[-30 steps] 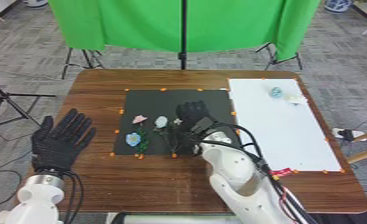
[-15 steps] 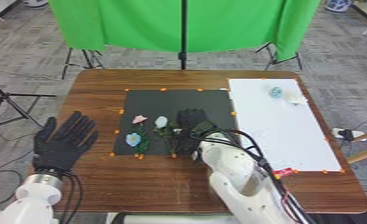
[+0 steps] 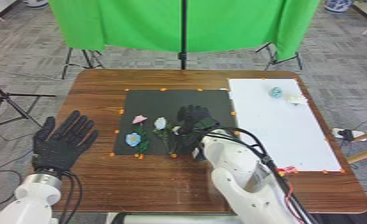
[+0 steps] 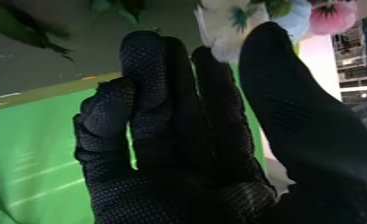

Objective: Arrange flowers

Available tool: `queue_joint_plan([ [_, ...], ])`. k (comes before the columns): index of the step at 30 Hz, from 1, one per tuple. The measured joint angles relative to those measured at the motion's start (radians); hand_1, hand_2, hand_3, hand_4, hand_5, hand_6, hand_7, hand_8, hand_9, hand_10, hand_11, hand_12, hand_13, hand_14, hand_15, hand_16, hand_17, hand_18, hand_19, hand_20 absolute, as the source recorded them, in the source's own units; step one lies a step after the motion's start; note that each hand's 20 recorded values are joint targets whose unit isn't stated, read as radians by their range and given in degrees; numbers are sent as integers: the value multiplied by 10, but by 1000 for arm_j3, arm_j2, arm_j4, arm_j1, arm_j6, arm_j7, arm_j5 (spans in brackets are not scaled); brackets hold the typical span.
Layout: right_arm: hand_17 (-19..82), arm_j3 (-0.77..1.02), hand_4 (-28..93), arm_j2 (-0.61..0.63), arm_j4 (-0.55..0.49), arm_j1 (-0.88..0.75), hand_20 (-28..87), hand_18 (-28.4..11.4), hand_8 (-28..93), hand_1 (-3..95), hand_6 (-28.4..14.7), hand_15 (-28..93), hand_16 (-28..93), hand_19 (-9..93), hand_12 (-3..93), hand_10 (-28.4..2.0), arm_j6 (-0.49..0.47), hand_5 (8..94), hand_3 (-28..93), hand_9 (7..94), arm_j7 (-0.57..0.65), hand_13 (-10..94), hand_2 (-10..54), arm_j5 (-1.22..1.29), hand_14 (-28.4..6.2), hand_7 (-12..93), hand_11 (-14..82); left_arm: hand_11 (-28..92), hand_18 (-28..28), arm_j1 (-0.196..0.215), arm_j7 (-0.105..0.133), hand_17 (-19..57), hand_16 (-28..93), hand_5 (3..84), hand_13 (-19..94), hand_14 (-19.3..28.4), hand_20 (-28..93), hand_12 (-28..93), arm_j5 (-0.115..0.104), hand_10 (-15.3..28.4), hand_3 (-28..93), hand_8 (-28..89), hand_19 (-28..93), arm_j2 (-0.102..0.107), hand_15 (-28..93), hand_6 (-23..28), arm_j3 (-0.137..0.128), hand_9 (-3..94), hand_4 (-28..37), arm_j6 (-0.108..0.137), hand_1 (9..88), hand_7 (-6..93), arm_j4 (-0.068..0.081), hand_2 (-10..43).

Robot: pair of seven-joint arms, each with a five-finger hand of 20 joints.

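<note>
Around my landmark, the black mat [image 3: 157,100], a white sheet [image 3: 282,125] is lying along its right side, carrying a pale-blue item [image 3: 275,92] and a white item [image 3: 296,100]; a green cloth [image 3: 126,25] is hanging beyond the mat. My right hand [image 3: 194,115] is blocking part of the mat's right half, its fingers extended, half open. My left hand [image 3: 59,147] is resting open left of the mat. Pink [image 3: 139,119], white [image 3: 160,123] and blue flowers [image 3: 132,139] are lying on the mat's left half.

Far across the black mat [image 3: 166,101], room is offered; left of the right hand [image 3: 194,114], passage is obstructed by the white flower [image 3: 160,123].
</note>
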Motion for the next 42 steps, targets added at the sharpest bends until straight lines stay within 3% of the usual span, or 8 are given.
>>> queue_joint_plan([
  [10, 314, 36, -283, 1, -38, -12, 423, -253, -129, 425, -60, 622, 239, 871, 159, -192, 12, 550, 810, 576, 42, 571, -95, 50, -155, 166, 172, 233, 166, -9, 1, -77, -71, 447, 264, 177, 131, 114, -3, 168, 747, -101, 397, 1, 429, 101, 4, 373, -283, 0, 244, 167, 3, 114],
  [16, 271, 123, -283, 20, -50, -2, 366, -250, -123, 399, -74, 555, 162, 807, 149, -207, 170, 500, 828, 459, 194, 433, -95, 148, -184, 162, 151, 232, 166, -12, 7, -77, -71, 447, 265, 176, 131, 114, -3, 168, 747, -101, 395, 0, 427, 101, 7, 372, -283, -8, 244, 167, 4, 113],
  [20, 189, 195, -283, 74, 43, 57, 245, -234, -132, 390, -82, 400, 83, 672, 114, -198, 262, 407, 856, 359, 203, 288, -95, 98, -203, 166, 135, 231, 165, -8, 25, -76, -70, 446, 265, 175, 131, 114, -3, 167, 747, -101, 394, 0, 426, 101, 7, 372, -283, -13, 244, 168, 3, 113],
  [23, 167, 256, -283, 127, 166, 124, 209, -223, -132, 397, -84, 340, 65, 629, 100, -190, 257, 383, 857, 327, 183, 244, -95, 57, -205, 160, 125, 231, 166, -3, 42, -76, -70, 447, 265, 176, 132, 114, -5, 167, 747, -101, 394, -1, 426, 101, 7, 372, -283, -15, 244, 167, 0, 113],
  [31, 102, 384, -283, 242, 379, 283, 161, -193, -142, 394, -57, 263, 58, 545, 79, -163, 23, 315, 857, 245, 235, 158, -95, 219, -192, 175, 102, 230, 165, 16, 63, -75, -70, 446, 265, 177, 130, 113, -7, 167, 748, -101, 391, -1, 422, 101, 3, 371, -283, -18, 245, 167, -7, 113],
  [35, 125, 449, -283, 233, 471, 326, 183, -217, -143, 409, -53, 265, 70, 574, 76, -172, -101, 329, 825, 251, 144, 189, -95, 111, -188, 178, 101, 230, 166, 15, 67, -74, -69, 446, 265, 177, 129, 114, 0, 168, 748, -101, 390, -1, 422, 101, 0, 371, -283, -27, 245, 166, -6, 112],
  [40, 182, 466, -283, 226, 476, 333, 197, -223, -150, 462, -43, 255, 85, 595, 72, -159, -271, 331, 801, 257, 155, 252, -95, 115, -174, 184, 107, 230, 167, 10, 67, -74, -68, 447, 272, 178, 129, 114, 23, 168, 748, -100, 390, -1, 425, 102, 0, 374, -283, -29, 245, 166, -6, 111],
  [42, 230, 466, -283, 219, 479, 333, 222, -235, -150, 477, -33, 279, 109, 635, 76, -149, -313, 353, 754, 305, 153, 333, -95, 120, -157, 180, 110, 232, 167, 9, 67, -74, -67, 448, 276, 176, 129, 114, 24, 166, 752, -100, 390, -1, 428, 99, 1, 376, -283, -29, 249, 171, -6, 106],
])
